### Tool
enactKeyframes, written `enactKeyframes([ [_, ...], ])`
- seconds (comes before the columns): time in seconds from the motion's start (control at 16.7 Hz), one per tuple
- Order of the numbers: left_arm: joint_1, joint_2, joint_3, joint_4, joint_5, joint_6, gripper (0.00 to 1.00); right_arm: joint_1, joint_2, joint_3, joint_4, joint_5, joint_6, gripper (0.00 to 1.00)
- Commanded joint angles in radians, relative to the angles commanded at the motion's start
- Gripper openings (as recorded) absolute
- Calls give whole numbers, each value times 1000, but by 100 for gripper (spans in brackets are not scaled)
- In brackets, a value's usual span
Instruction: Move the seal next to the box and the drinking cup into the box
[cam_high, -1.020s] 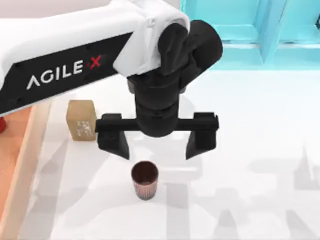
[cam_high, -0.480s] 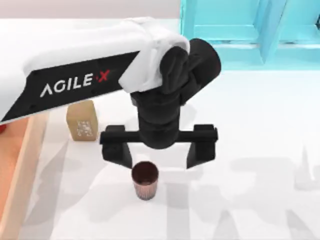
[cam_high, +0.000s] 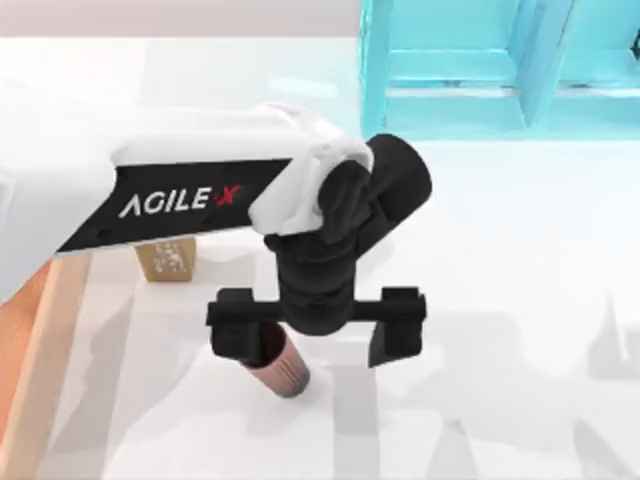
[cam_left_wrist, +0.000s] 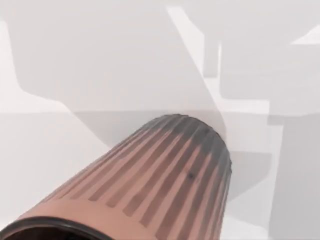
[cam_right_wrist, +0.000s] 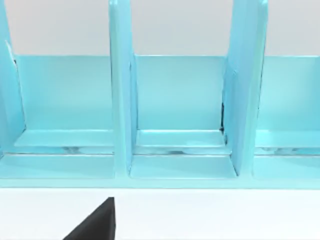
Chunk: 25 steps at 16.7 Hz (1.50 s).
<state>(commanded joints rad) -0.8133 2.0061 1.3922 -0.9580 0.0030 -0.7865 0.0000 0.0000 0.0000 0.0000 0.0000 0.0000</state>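
Note:
The drinking cup (cam_high: 287, 373), dark reddish-brown and ribbed, is tipped to the left on the white table near the front. My left gripper (cam_high: 318, 342) hangs open right above it. In the top view its left finger (cam_high: 240, 338) covers the cup's mouth, and its right finger (cam_high: 397, 328) is well off to the right. The left wrist view shows the cup (cam_left_wrist: 165, 175) very close, its ribbed side running down to the table. The tan seal (cam_high: 165, 259) stands left of the cup, half hidden under my left arm. The orange box (cam_high: 48, 330) lies at the left edge, its pale wall close to the seal.
A turquoise shelf unit (cam_high: 500, 60) stands at the back right. The right wrist view faces its compartments (cam_right_wrist: 180, 115). A black part of my right gripper (cam_right_wrist: 95, 225) shows at the edge of that view. White table stretches right of the cup.
My left gripper has come forward and down toward the cup, still open. Its left finger now hides the cup's mouth, and the arm hides more of the seal. The seal has stayed put, but the cup has tipped to the left.

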Motion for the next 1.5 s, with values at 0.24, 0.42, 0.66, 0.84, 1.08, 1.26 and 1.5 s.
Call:
enactKeyframes([
  [0.24,0,0,0,0,0,0,77,0,0,0,0,0,0,100],
  [0.42,0,0,0,0,0,0,55,0,0,0,0,0,0,100],
  [0.66,0,0,0,0,0,0,25,0,0,0,0,0,0,100],
  [0.84,0,0,0,0,0,0,2,0,0,0,0,0,0,100],
  [1.08,0,0,0,0,0,0,0,0,0,0,0,0,0,100],
  [1.26,0,0,0,0,0,0,0,0,0,0,0,0,0,100],
  [1.5,13,-17,1,-17,-1,14,0,0,0,0,0,0,0,100],
])
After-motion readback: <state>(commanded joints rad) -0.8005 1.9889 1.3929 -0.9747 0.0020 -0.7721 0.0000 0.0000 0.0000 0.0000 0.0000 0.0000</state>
